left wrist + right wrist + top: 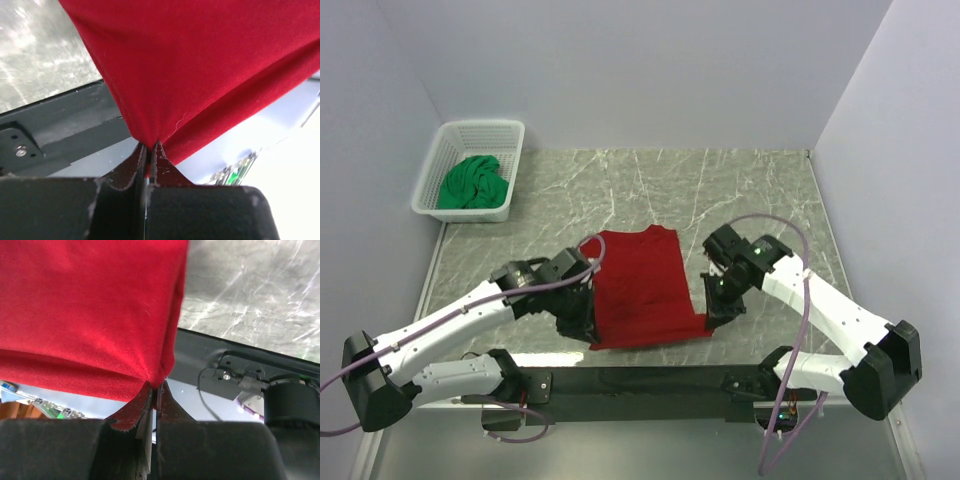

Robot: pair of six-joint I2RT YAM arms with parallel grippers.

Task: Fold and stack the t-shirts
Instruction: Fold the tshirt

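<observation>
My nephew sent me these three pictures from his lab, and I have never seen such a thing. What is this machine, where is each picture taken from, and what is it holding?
The machine is two robot arms bolted side by side at the near edge of a marble-patterned table. The wide picture comes from a fixed camera above and behind the arms. The two close-ups come from a small camera on each wrist, looking along that arm's own two fingers.

A red t-shirt lies spread on the table. The left gripper is shut on its near left corner, and the right gripper is shut on its near right corner. Each close-up shows red cloth pinched between closed fingers.

At the far left stands a white basket with a crumpled green t-shirt inside.
</observation>
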